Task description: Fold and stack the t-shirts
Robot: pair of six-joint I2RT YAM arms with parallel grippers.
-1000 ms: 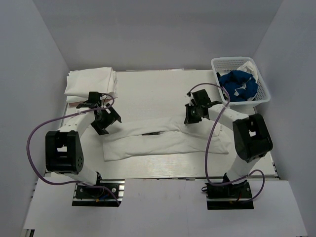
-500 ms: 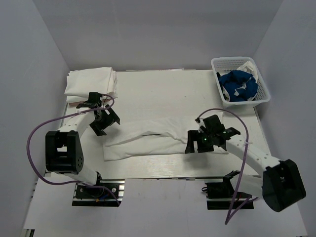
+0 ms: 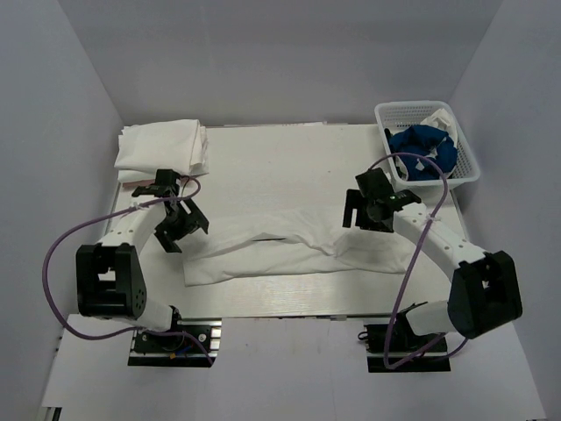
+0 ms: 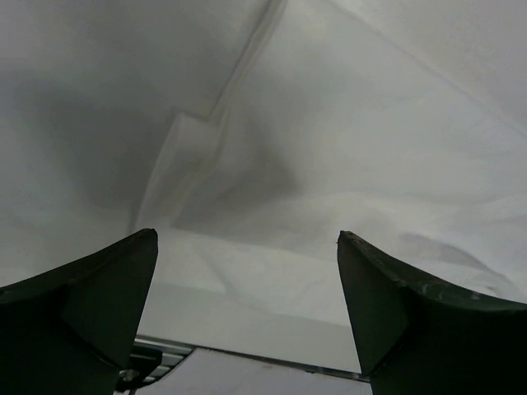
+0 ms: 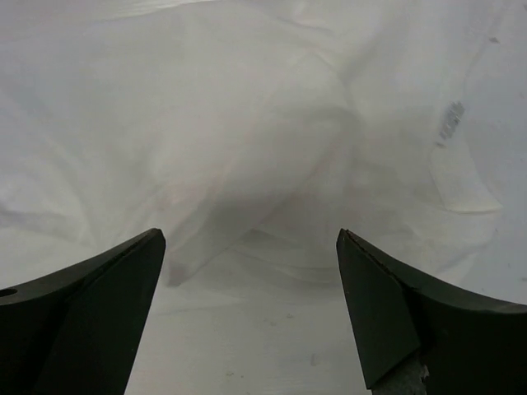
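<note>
The worktop [image 3: 289, 149] carries everything. Across its middle lies the white t-shirt [image 3: 280, 250], folded lengthwise into a long, uneven band; take this as the landmark. Its left half is fairly flat, while its right end is rumpled, with a raised fold where the cloth was let go.

Beyond the band's left end, at the far left corner, sits the stack of folded white shirts [image 3: 162, 147]. Beyond its right end, at the far right corner, stands the white lattice basket [image 3: 469, 167], holding a crumpled blue shirt [image 3: 421, 149] and some white cloth.

The right gripper [image 3: 358, 212] hangs just above the band's right end. A second ago it was clenched on the cloth there. Since then it has swung toward the band's near edge and back, and its jaws now stand wide apart with nothing between them. The right wrist view shows bunched white fabric and bare tabletop below its fingers [image 5: 90, 304].

The left gripper [image 3: 184, 228] hovers just off the band's left end, released as before and hardly moved. Its wrist view shows a sleeve edge and flat cloth beneath.

So the lengthwise fold looks laid and released. The likely remaining work on this shirt is smoothing the right end, folding the band across its length, and carrying it to the stack. The basket shirts are not yet started.
</note>
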